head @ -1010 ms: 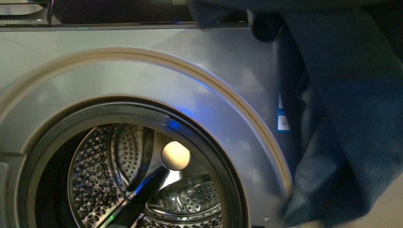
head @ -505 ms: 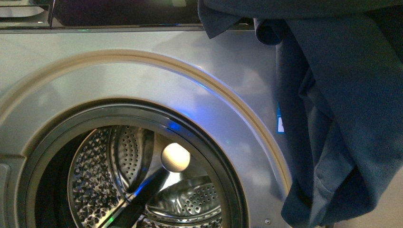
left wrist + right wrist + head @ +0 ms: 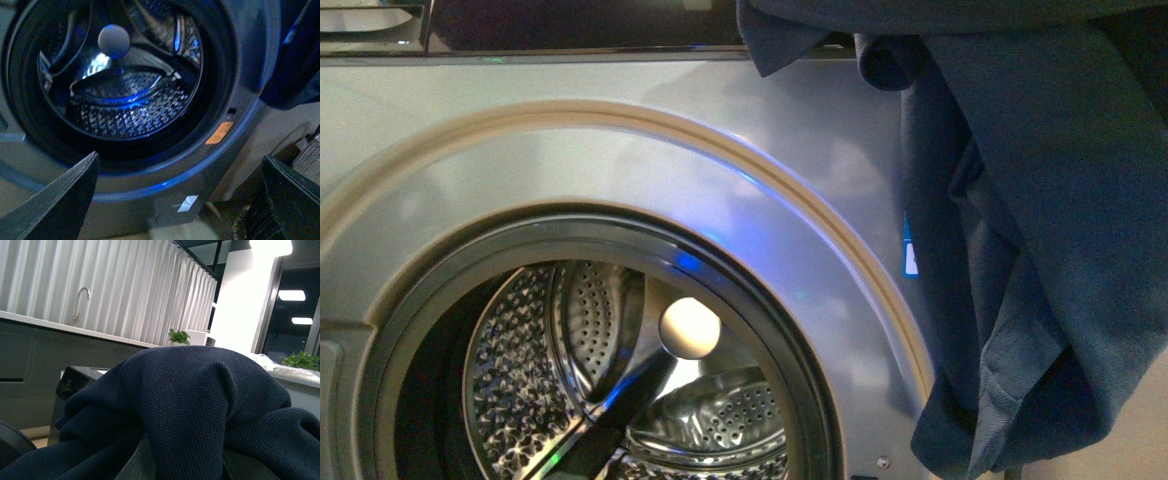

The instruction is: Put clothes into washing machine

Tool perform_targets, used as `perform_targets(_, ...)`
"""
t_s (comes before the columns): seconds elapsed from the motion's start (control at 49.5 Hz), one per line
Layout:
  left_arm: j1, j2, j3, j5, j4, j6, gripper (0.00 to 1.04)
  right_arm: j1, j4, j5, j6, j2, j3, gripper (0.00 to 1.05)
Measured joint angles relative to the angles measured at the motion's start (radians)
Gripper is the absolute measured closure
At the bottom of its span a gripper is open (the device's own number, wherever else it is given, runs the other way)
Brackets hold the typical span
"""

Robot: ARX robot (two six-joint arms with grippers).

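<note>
– Clothes (image 3: 1040,250): where is the navy knit?
– It hangs down the right side of the front frame, beside the washing machine (image 3: 620,160) porthole. It half covers a blue-white label (image 3: 910,258); nothing on that is legible.
– Any other writing?
– An orange sticker (image 3: 219,133), too blurred to read.
– The hands?
– The left hand (image 3: 180,157) is spread open before the drum (image 3: 125,100). The right hand is gripping the cloth, which drapes over it.

clothes (image 3: 1060,200): matt knit cloth | washing machine (image 3: 620,160): smooth silver sheen | drum (image 3: 520,380): perforated shiny metal
</note>
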Motion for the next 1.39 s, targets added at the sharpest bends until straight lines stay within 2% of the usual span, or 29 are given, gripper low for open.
perform_targets(0.121, 0.058, 0.159, 0.098, 0.048, 0.154, -0.037, 0.07, 0.0, 0.0, 0.0, 0.0, 0.0, 0.0, 0.91)
perform_targets(0.263, 0.046, 0.294, 0.245, 0.037, 0.239, -0.047, 0.07, 0.0, 0.0, 0.0, 0.0, 0.0, 0.0, 0.91)
perform_targets(0.384, -0.031, 0.395, 0.412, 0.009, 0.269, -0.038, 0.07, 0.0, 0.0, 0.0, 0.0, 0.0, 0.0, 0.91)
perform_targets(0.606, -0.207, 0.472, 0.563, 0.05, 0.302, -0.005, 0.07, 0.0, 0.0, 0.0, 0.0, 0.0, 0.0, 0.91)
perform_targets(0.727, -0.312, 0.569, 0.655, 0.06, 0.379, 0.009, 0.07, 0.0, 0.0, 0.0, 0.0, 0.0, 0.0, 0.91)
perform_targets(0.889, -0.378, 0.73, 0.731, 0.189, 0.562, -0.043, 0.07, 0.0, 0.0, 0.0, 0.0, 0.0, 0.0, 0.91)
perform_targets(1.01, -0.433, 0.843, 0.769, 0.278, 0.611, -0.064, 0.07, 0.0, 0.0, 0.0, 0.0, 0.0, 0.0, 0.91)
perform_targets(1.253, -0.496, 0.976, 0.836, 0.293, 0.7, -0.114, 0.07, 0.0, 0.0, 0.0, 0.0, 0.0, 0.0, 0.91)
perform_targets(1.394, -0.564, 1.014, 0.856, 0.269, 0.739, -0.125, 0.07, 0.0, 0.0, 0.0, 0.0, 0.0, 0.0, 0.91)
